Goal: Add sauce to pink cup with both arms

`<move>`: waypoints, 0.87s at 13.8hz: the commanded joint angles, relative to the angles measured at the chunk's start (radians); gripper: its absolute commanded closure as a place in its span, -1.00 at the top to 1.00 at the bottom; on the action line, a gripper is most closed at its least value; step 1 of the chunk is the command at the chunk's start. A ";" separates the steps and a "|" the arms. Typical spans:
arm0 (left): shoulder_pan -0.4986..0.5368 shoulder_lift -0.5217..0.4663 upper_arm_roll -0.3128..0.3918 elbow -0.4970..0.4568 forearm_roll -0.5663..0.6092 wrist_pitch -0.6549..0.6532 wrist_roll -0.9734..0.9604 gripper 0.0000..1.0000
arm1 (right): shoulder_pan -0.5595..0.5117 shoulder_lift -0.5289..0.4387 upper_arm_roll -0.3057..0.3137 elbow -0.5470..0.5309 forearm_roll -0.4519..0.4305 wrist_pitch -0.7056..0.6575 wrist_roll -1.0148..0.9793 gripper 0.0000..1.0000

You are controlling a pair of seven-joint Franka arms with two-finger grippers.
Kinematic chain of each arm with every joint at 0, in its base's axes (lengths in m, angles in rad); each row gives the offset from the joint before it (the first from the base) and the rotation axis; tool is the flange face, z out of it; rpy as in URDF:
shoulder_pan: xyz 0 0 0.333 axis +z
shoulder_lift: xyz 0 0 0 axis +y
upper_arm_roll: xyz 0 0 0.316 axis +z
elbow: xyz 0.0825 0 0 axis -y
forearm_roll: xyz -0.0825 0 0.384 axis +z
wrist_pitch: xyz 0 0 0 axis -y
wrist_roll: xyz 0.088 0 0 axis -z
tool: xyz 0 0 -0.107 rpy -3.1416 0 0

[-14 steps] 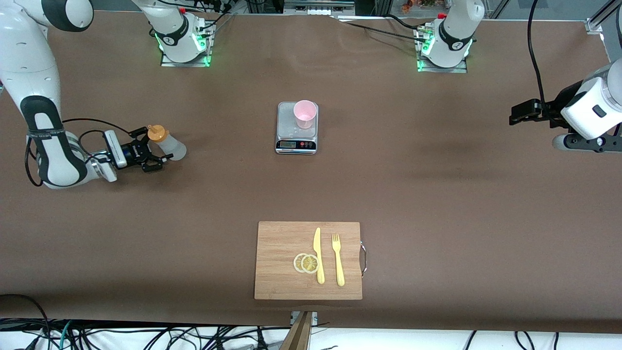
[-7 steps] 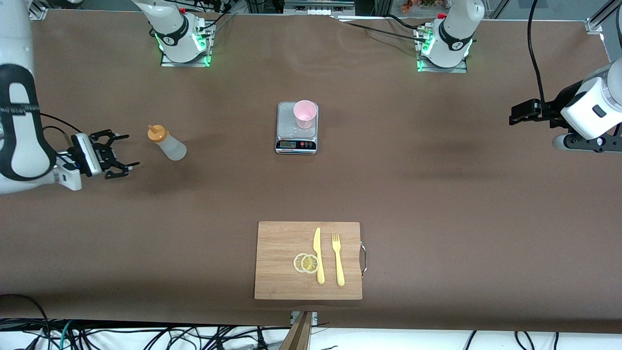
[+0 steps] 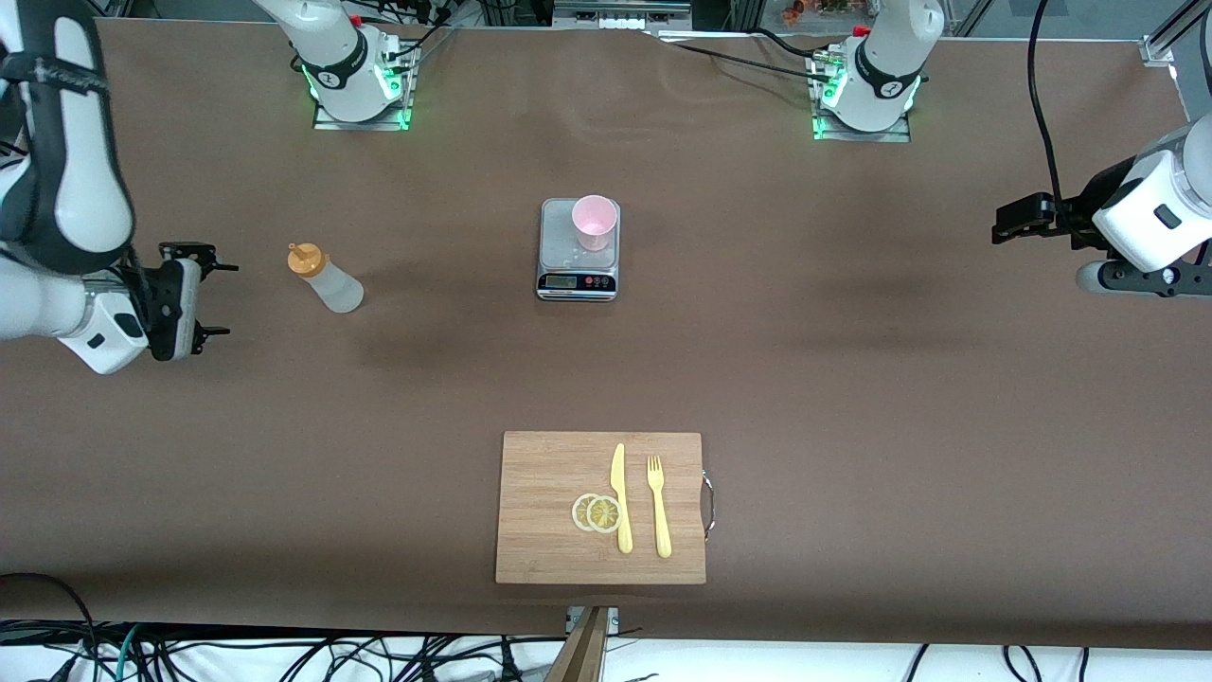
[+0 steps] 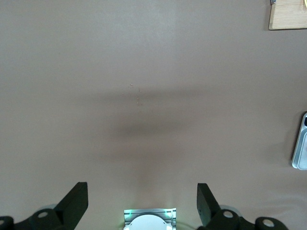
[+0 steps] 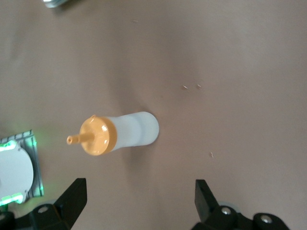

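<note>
Toward the right arm's end: sauce (image 3: 324, 280) upright, beside right gripper (image 3: 210, 299) | fingers spread, empty | left gripper (image 4: 142, 206) released, waiting.

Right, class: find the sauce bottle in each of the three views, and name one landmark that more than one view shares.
Front view: sauce bottle stands on the table toward the right arm's end, beside the open right gripper.
Left wrist view: not in it.
Right wrist view: sauce bottle mid-picture, ahead of the open fingers.
Shared landmark: the scale, whose edge shows in the left wrist view.
</note>
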 commanded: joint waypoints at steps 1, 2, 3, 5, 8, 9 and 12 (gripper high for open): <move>0.008 0.005 -0.007 0.016 0.011 -0.015 0.024 1.00 | 0.070 -0.093 0.000 -0.074 -0.097 0.044 0.317 1.00; 0.008 0.005 -0.007 0.016 0.011 -0.015 0.024 1.00 | 0.087 -0.105 0.002 -0.071 -0.120 0.044 0.419 1.00; 0.008 0.005 -0.007 0.016 0.011 -0.015 0.024 1.00 | 0.100 -0.108 0.002 -0.069 -0.135 0.044 0.512 1.00; 0.006 0.005 -0.007 0.016 0.011 -0.015 0.024 1.00 | 0.143 -0.123 0.009 -0.064 -0.187 0.044 0.742 1.00; 0.006 0.005 -0.007 0.016 0.011 -0.015 0.024 1.00 | 0.155 -0.152 0.048 -0.063 -0.219 0.044 1.095 1.00; 0.006 0.005 -0.007 0.016 0.011 -0.015 0.024 1.00 | 0.155 -0.162 0.054 -0.063 -0.219 0.040 1.213 1.00; 0.004 0.005 -0.008 0.016 0.011 -0.015 0.024 1.00 | 0.149 -0.215 0.062 -0.061 -0.215 0.031 1.470 1.00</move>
